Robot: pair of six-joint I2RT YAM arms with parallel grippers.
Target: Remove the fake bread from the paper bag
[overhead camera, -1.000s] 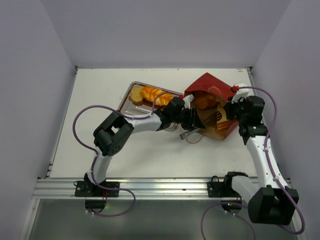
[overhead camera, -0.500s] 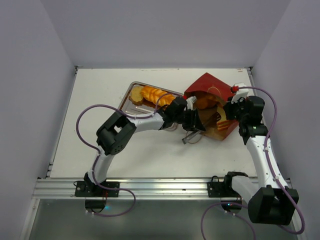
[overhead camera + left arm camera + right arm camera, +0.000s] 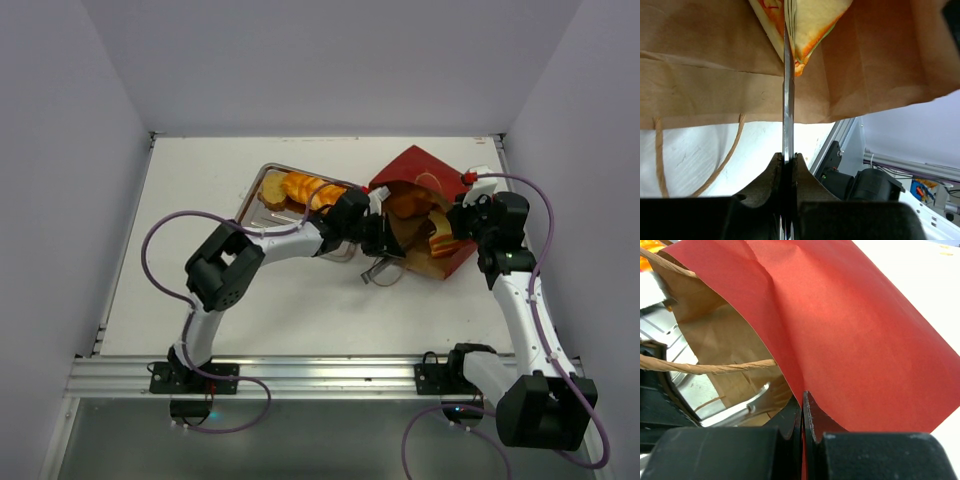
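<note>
Left wrist: bread slice (image 3: pixel 815 20) ahead of closed fingers (image 3: pixel 771 176)

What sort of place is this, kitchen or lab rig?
Probably a lab robot cell: white table boxed by blank walls, an aluminium mounting rail along its near edge, toy bread on a metal tray.

Paper bag (image 3: pixel 415 165) on table (image 3: pixel 200 180), tray (image 3: pixel 262 216) just left, fake bread (image 3: pixel 300 188) on tray and in bag

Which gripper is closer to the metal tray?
Left. The left gripper sits at the mouth of the paper bag, just right of the tray; the right gripper pinches the bag's far side.
</note>
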